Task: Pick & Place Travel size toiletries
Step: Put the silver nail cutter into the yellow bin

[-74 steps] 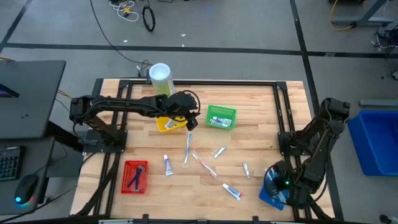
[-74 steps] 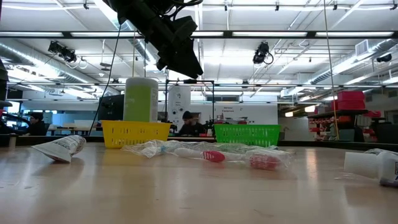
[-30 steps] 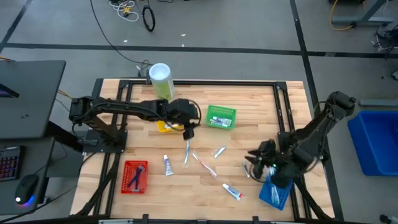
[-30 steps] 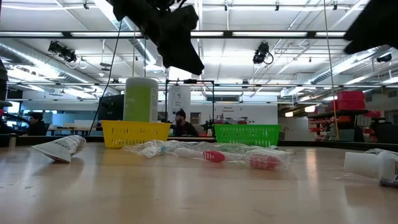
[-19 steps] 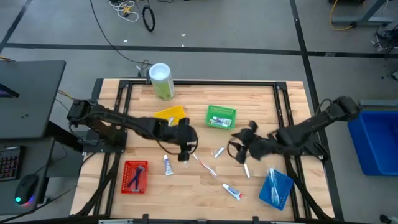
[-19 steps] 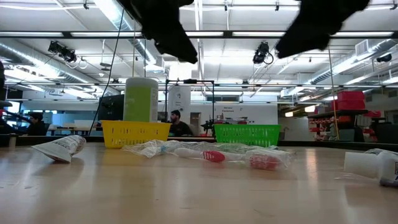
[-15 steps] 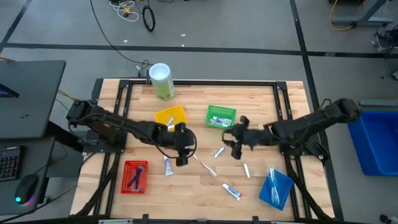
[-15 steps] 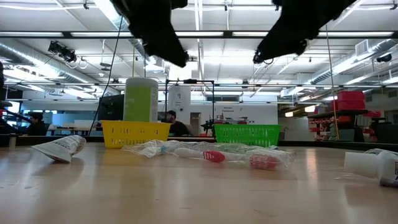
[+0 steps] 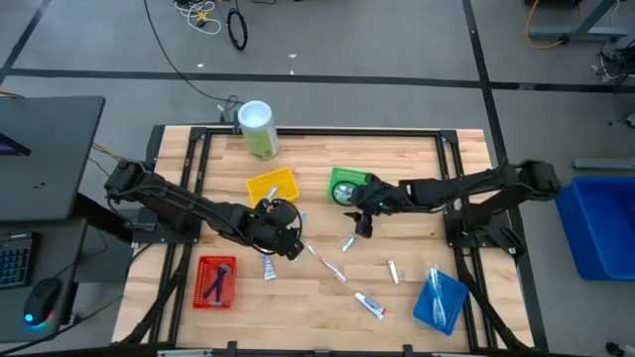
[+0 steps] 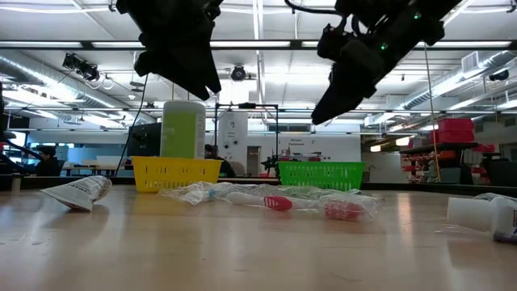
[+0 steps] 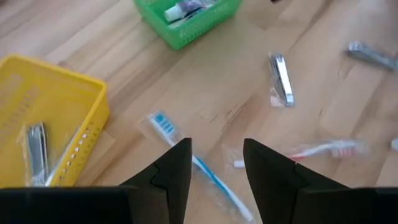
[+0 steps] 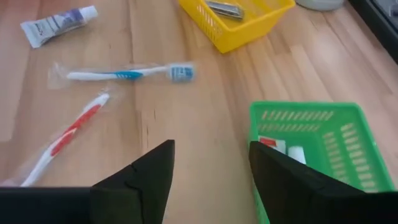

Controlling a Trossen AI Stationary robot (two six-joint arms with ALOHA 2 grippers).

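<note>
Far left on the bench [image 9: 417,159]: red basket [image 9: 215,281] near the front edge, dark sticks inside. Next over, a white tube [image 9: 267,264] lying flat on the wood. Just above it, left gripper [image 9: 283,238] hovering low, jaws spread and empty, right over a blue toothbrush [image 11: 186,155] in clear wrap. Behind that, yellow basket [image 9: 271,186] with a metal clipper [image 11: 35,151] in it, and the green canister [image 9: 256,127] at the back edge. Centre now: red toothbrush [image 9: 325,262] lying slantwise on the boards, a wrapped clipper [image 9: 349,241] just beyond it. Right gripper [image 9: 362,226] hanging over the wood beside the green basket [image 9: 349,186], jaws spread, nothing held; tubes inside that basket [image 12: 291,154]. Further right, a small clipper [image 9: 393,269] lying loose, a red-tipped tube [image 9: 370,306] nearer the front. Far right corner, blue basket [image 9: 438,300] with blue items in it.
</note>
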